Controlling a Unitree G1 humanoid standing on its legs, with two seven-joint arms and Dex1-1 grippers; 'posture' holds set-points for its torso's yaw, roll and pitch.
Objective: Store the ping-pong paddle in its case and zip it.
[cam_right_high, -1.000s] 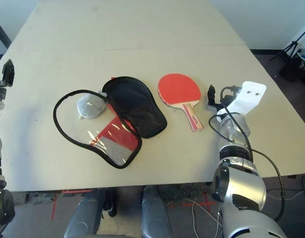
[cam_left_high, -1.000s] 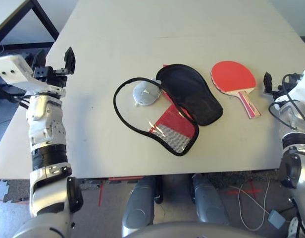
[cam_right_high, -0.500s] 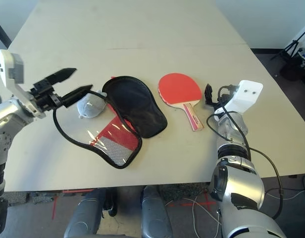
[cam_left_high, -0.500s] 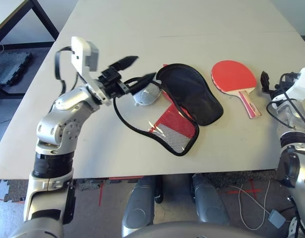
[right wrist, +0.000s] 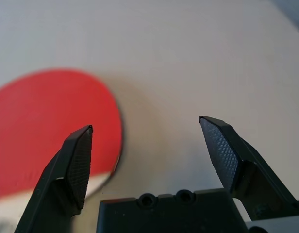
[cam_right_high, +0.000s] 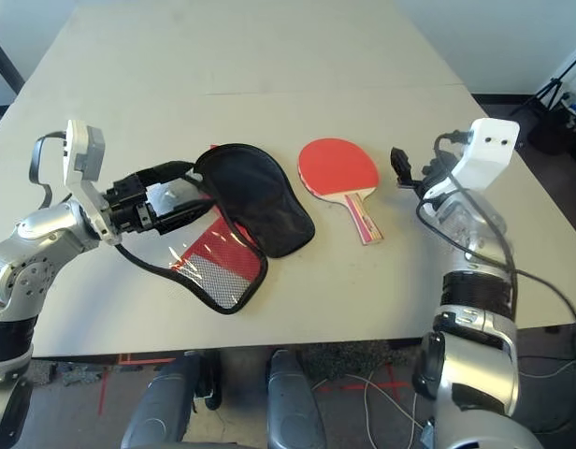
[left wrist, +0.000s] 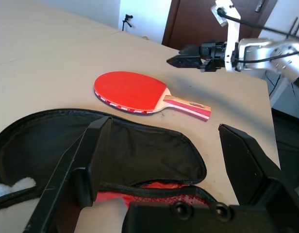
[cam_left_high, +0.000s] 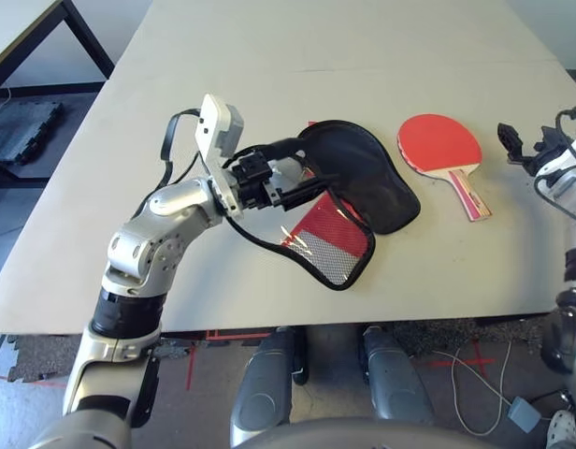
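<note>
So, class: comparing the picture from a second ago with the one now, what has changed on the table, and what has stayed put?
The left gripper swung in from the table's left edge, open, to the opened case, above the whitish object inside. It holds nothing. The right gripper, open, shifted slightly beside the ping-pong paddle. Paddle and case lie where they were.

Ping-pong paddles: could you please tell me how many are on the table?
1. The ping-pong paddle lies flat on the table, red face up, between the open case and the right gripper, touching neither. None appears hidden.
</note>
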